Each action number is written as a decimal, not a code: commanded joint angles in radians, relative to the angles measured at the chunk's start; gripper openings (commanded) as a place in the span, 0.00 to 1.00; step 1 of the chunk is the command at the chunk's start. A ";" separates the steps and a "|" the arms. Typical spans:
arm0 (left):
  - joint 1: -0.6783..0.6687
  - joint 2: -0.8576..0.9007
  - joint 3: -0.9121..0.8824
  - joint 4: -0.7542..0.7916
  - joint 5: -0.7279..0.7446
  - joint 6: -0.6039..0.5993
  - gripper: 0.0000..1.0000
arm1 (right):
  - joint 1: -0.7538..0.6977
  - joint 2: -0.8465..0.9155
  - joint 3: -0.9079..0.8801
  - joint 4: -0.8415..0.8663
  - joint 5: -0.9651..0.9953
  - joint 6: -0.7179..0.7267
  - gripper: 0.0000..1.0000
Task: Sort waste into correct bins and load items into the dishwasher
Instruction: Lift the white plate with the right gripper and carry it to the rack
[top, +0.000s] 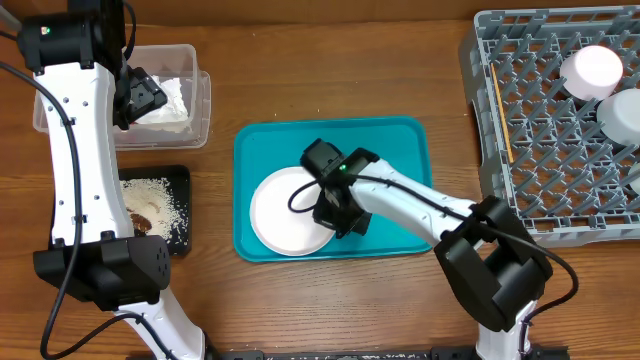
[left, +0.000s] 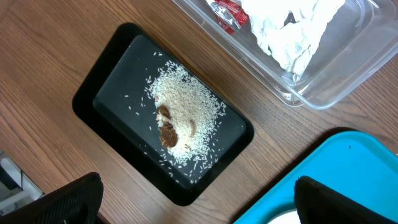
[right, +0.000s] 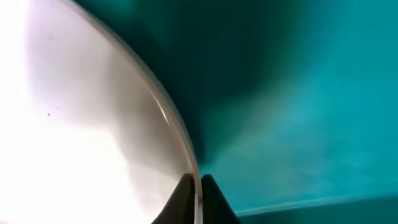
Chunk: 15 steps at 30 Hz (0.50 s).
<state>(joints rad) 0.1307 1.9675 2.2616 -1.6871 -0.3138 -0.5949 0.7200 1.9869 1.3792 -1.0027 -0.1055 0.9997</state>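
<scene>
The large white plate (top: 283, 211) lies on the teal tray (top: 400, 150). My right gripper (top: 338, 215) is shut on the plate's right rim; in the right wrist view its fingers (right: 199, 196) pinch the thin rim of the plate (right: 74, 124). My left gripper (top: 140, 97) hangs open and empty above the clear tub (top: 200, 100), which holds white napkins (left: 292, 31) and a red wrapper (left: 227, 12). The black tray (left: 106, 93) holds rice crumbs and brown scraps (left: 168, 127). The grey dish rack (top: 540, 150) at the right holds a white cup (top: 592, 68), a bowl (top: 622, 115) and chopsticks (top: 502, 110).
The teal tray (left: 348, 168) lies between the black tray and the rack on the wooden table (top: 330, 60). The left arm stands over the table's left side, the right arm reaches in from the front right.
</scene>
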 joint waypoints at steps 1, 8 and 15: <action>-0.007 -0.019 0.017 -0.002 0.000 0.012 1.00 | -0.090 -0.079 0.088 -0.097 0.069 -0.068 0.04; -0.007 -0.019 0.017 -0.002 0.000 0.012 1.00 | -0.346 -0.185 0.373 -0.435 0.348 -0.223 0.04; -0.007 -0.019 0.017 -0.002 0.000 0.012 1.00 | -0.655 -0.207 0.621 -0.457 0.385 -0.451 0.04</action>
<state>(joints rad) 0.1307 1.9675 2.2616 -1.6871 -0.3134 -0.5949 0.1402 1.8084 1.9350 -1.4666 0.2138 0.6712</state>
